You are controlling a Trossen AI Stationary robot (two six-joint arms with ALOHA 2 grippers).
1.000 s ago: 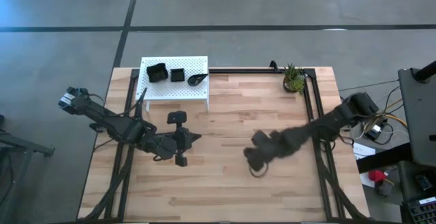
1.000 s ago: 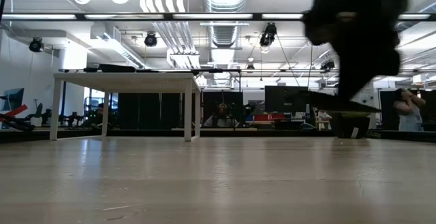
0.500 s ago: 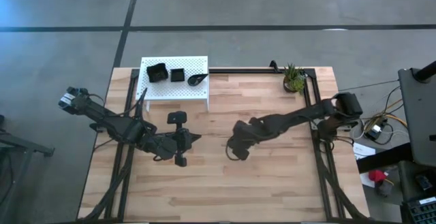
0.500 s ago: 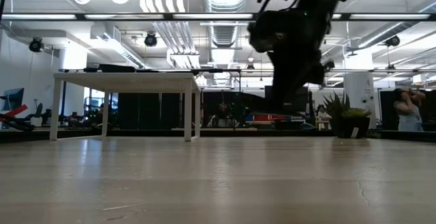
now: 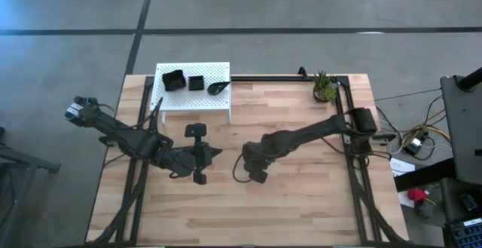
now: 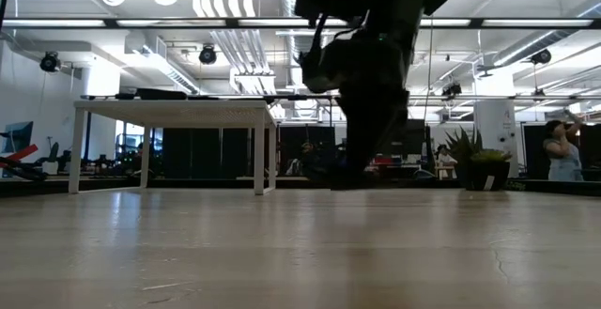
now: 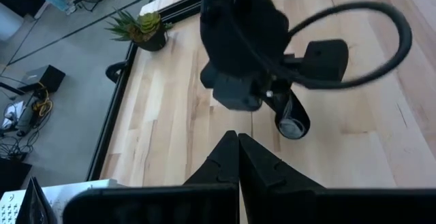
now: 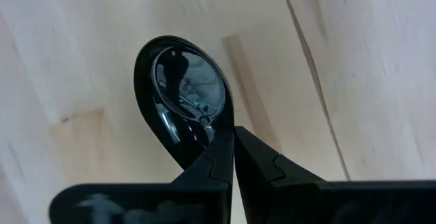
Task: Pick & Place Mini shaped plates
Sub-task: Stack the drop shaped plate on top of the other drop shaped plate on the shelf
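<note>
My right gripper (image 5: 248, 162) is at mid-table, a little above the wood, shut on a glossy black teardrop-shaped mini plate (image 8: 182, 91). In the high view the gripper hides the plate. My left gripper (image 5: 217, 152) is shut and empty just left of it, fingertips together (image 7: 238, 146), pointing at the right gripper (image 7: 238, 47). Three more black mini plates, two squarish (image 5: 173, 80) (image 5: 196, 83) and one teardrop (image 5: 218, 87), rest on the white perforated platform (image 5: 192, 101) at the far left. My right gripper pinches the teardrop plate's narrow tail end (image 8: 204, 130) between its two fingers (image 8: 255, 152). The fingers come from above, slanting down. The plate's round bowl reaches out beyond the fingertips with its hollow facing the wrist camera, and it is lifted clear of the table.
A small green potted plant (image 5: 325, 87) stands at the far right by a black rail (image 5: 263, 77) along the far edge. Bare wood (image 5: 301, 203) lies near and to the right of the grippers. People show in the room beyond the table (image 6: 562, 149).
My right gripper has carried the teardrop plate toward the table's left edge, from right of centre to just beside my left gripper. It has also come down closer to the table. The plate has stayed lifted clear in the shut fingers.
</note>
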